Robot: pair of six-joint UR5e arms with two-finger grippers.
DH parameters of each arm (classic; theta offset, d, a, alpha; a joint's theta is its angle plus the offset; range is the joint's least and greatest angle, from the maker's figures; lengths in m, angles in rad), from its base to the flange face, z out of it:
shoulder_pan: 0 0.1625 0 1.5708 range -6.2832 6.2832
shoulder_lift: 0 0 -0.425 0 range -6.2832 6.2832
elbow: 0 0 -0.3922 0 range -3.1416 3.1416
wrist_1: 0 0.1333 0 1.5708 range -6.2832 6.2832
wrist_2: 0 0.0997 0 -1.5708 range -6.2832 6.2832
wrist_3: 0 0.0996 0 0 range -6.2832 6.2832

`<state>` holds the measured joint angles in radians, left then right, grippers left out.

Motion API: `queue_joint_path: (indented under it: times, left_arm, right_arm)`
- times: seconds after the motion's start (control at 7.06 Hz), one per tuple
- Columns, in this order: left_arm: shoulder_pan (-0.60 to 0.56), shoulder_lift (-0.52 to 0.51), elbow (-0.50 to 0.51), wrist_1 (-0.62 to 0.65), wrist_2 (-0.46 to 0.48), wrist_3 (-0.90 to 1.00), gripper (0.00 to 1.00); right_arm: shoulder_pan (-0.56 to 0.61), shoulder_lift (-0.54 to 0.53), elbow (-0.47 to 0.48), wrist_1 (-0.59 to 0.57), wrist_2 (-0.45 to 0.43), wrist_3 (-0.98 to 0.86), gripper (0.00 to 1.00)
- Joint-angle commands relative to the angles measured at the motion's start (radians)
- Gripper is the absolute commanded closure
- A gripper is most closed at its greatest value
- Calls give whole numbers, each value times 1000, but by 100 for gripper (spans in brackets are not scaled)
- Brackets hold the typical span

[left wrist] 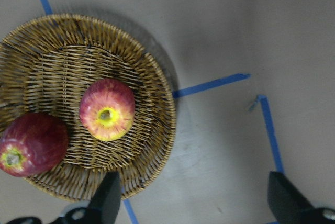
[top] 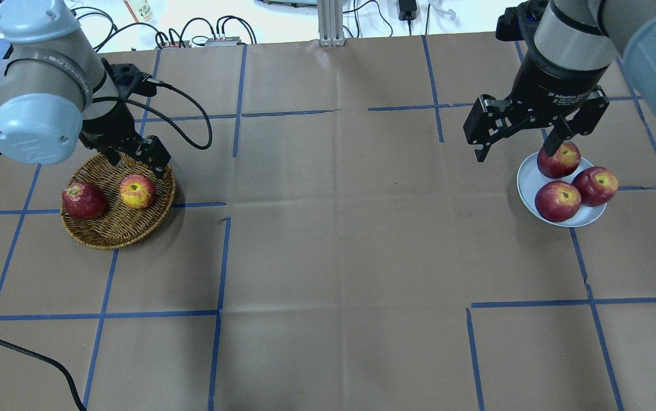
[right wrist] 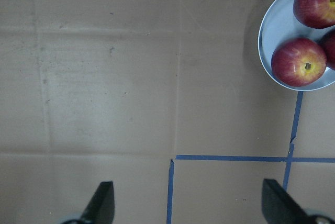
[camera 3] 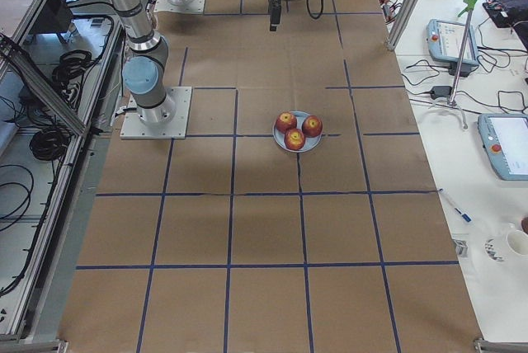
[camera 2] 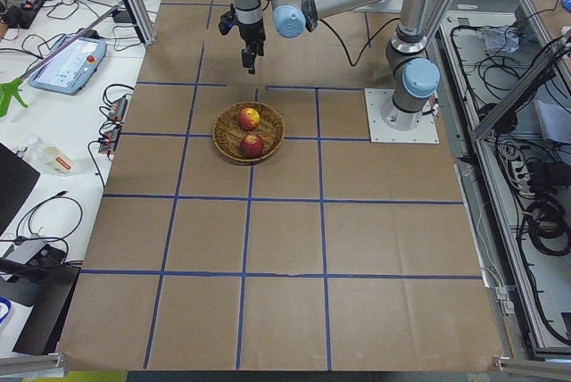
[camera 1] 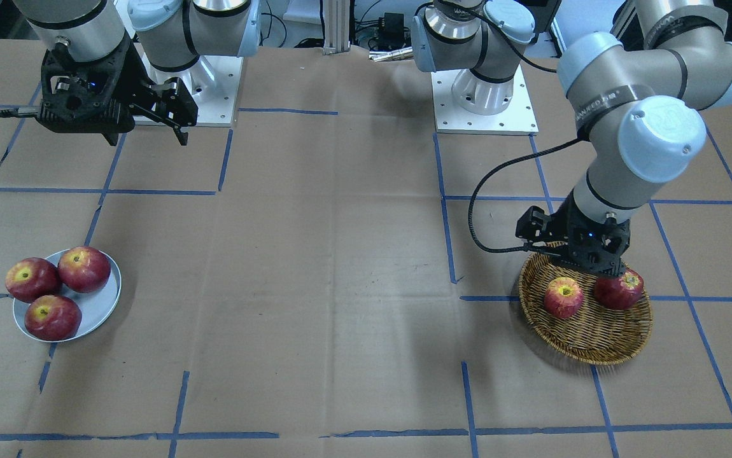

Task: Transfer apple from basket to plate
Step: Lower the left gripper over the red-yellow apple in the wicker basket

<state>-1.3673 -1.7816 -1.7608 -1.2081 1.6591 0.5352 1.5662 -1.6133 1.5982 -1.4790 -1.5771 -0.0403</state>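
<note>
The apple (top: pixel 137 191) is being left in the basket (top: pixel 112 235), ungrasped; left claw (left wrist: pixel 196 200) and right claw (right wrist: pixel 188 205) are being held open.

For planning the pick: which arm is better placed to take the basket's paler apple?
Left: the left gripper is open at the basket, near the apple; the right gripper is by the plate.

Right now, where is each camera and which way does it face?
Front: across the table, facing the robot; left arm, right arm.
Overhead: behind the robot, looking forward and down; both arms.
Left side: table's left end, looking along it; left arm, basket.
Right side: opposite end; right arm, plate.
Left wrist: down on the basket; left gripper.
Right wrist: down on table and plate; right gripper.
Front and overhead share basket and plate.
</note>
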Motion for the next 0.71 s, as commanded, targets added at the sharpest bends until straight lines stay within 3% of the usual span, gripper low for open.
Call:
queue_joint_path:
  times: [0.0, 0.57]
  left_arm:
    - [68, -105, -34, 158, -5, 103, 1]
    - [70, -188, -37, 211, -1, 112, 1]
  right_arm:
    - [0, 1, 2, 2, -1, -4, 0]
    - [0, -5, 43, -29, -9, -6, 0]
